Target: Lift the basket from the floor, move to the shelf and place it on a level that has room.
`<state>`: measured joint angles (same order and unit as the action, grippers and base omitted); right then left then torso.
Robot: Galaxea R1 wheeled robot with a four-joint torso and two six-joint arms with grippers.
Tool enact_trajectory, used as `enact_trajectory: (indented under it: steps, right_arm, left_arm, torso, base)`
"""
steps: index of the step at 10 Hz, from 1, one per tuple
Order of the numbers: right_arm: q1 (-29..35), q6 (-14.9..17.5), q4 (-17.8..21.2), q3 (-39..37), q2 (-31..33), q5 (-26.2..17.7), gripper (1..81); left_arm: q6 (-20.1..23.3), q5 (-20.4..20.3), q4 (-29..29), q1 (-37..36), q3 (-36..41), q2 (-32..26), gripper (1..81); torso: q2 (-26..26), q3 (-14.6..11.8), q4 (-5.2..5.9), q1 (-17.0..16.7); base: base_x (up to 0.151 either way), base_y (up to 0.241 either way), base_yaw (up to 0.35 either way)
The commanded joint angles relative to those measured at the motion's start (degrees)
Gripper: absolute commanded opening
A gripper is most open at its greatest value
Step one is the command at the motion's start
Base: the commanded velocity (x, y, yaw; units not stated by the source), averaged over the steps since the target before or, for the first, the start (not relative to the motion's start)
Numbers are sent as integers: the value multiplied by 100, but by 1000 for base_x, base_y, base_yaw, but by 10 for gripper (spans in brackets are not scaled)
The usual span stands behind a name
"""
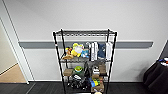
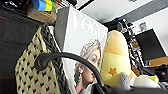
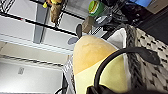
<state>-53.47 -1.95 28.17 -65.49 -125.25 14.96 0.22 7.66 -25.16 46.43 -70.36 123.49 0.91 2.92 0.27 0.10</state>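
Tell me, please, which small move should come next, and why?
Probably raise the basket toward the shelf's bare top level. The rack stands directly ahead, its lower tiers are crowded with toys and books, and the basket holds a magazine and a yellow plush.

Black wire shelf point(image 1: 85, 60) vs wall, top level point(image 1: 85, 32) bare; maybe plushies below
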Motion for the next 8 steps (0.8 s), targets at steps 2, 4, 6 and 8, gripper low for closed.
enact_trajectory:
  steps: [2,4,6,8]
  right_arm:
    - [455,-33,-391,810,-82,-204,10]
    - [472,-33,-391,890,-56,-143,10]
    - [507,-33,-400,986,-12,-133,10]
    - [516,-33,-400,1101,85,-37,10]
  left_arm:
    - [66,149,-68,-719,875,-17,10]
    - [66,113,-59,-719,1042,-61,10]
    - [66,113,-24,-719,1060,-87,10]
    - [66,105,-15,-718,1060,-105,10]
  torso:
    - [0,0,0,0]
    - [0,-2,0,0]
    - [0,-2,0,-2]
    - [0,-2,0,-2]
  base:
    - [0,0,0]
    - [0,0,0]
    - [0,0,0]
    - [0,0,0]
